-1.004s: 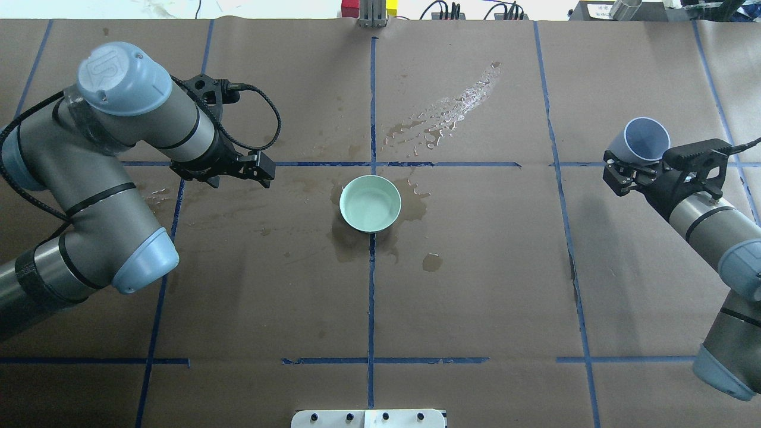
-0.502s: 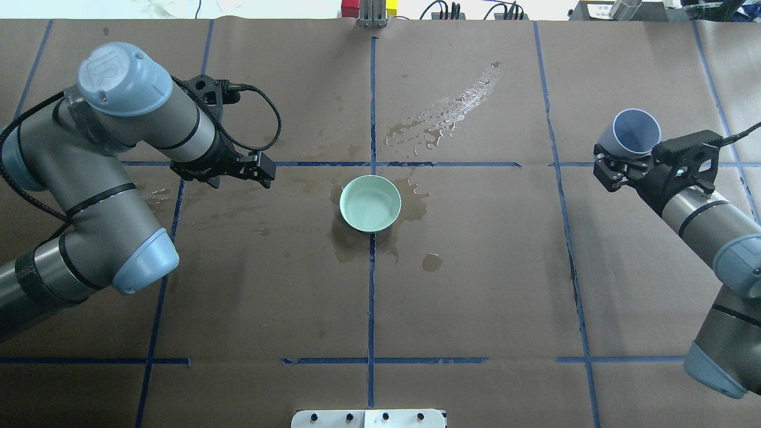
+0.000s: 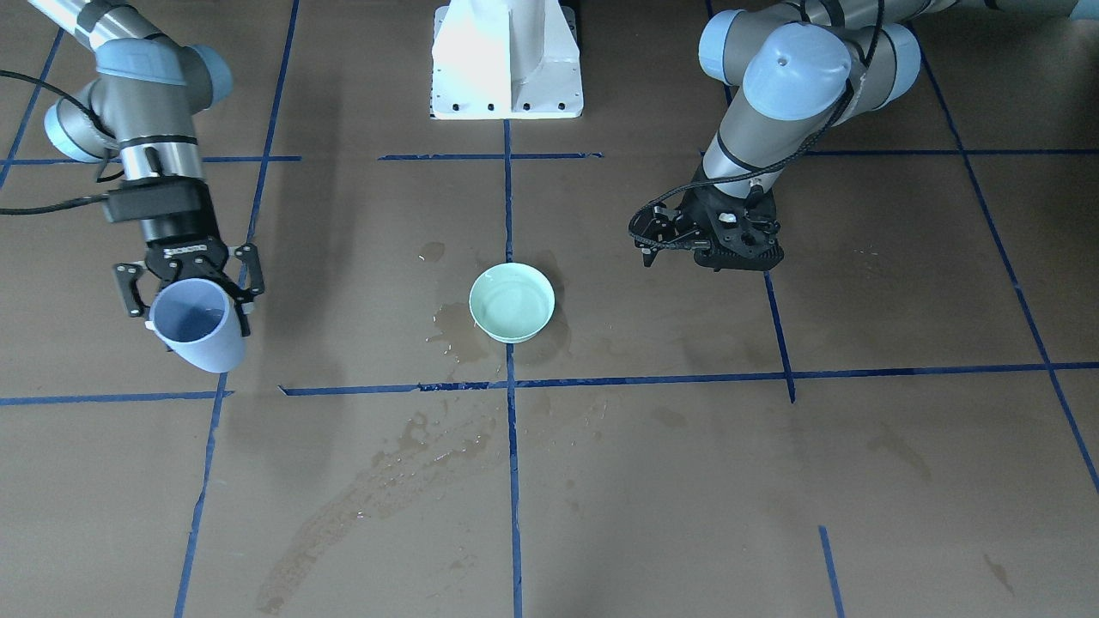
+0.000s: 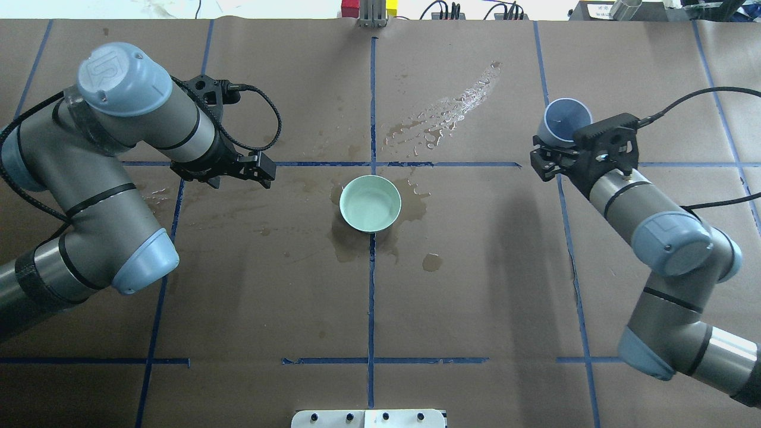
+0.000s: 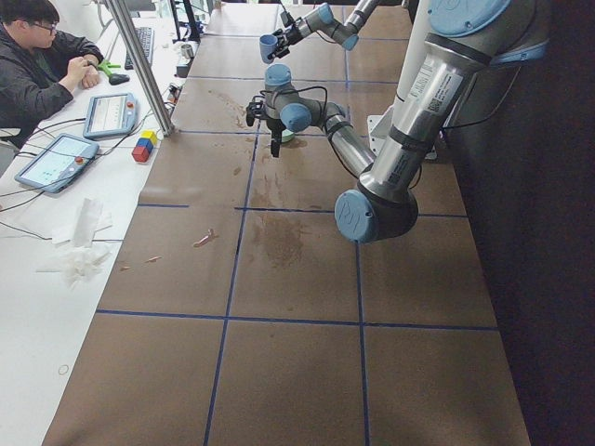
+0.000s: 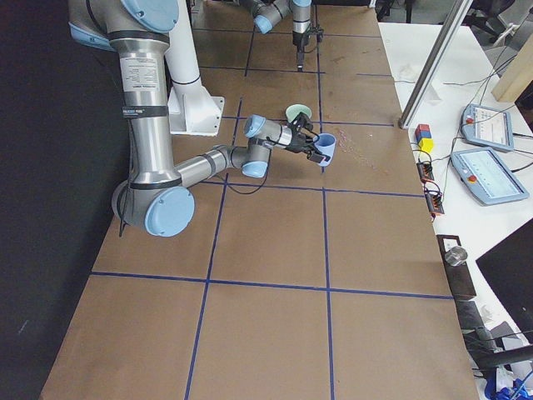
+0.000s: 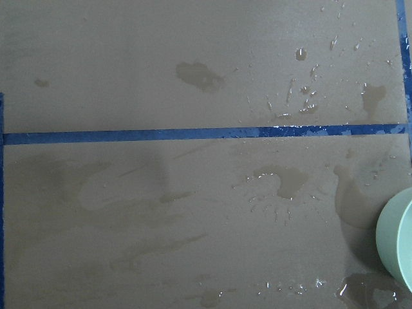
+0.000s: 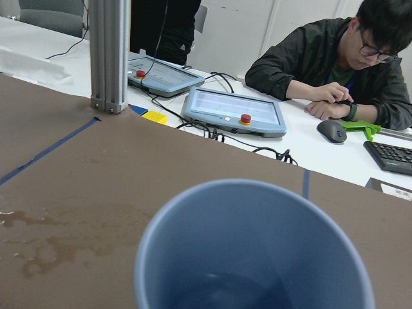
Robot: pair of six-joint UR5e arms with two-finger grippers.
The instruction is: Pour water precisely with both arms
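Note:
My right gripper point(image 4: 556, 148) is shut on a light-blue cup point(image 4: 565, 119) and holds it above the table, right of centre. The cup tilts a little, also in the front view point(image 3: 196, 330). The right wrist view looks into the cup point(image 8: 257, 257), with a little water point(image 8: 235, 293) at its bottom. A mint-green bowl point(image 4: 370, 203) stands at the table's centre, also in the front view point(image 3: 512, 302). My left gripper point(image 4: 264, 169) hangs left of the bowl, pointing down, open and empty. The left wrist view shows only the bowl's edge point(image 7: 396, 244).
Spilled water point(image 4: 416, 205) wets the brown paper around the bowl and in a streak behind it point(image 4: 452, 110). A white pedestal point(image 3: 506, 60) stands at the robot's side. An operator point(image 8: 347, 58), pendants point(image 8: 235, 109) and an aluminium post point(image 8: 108, 51) are beyond the far edge.
My right arm has carried the blue cup leftward toward the table's centre and swung its elbow in. The left arm and the bowl have not moved.

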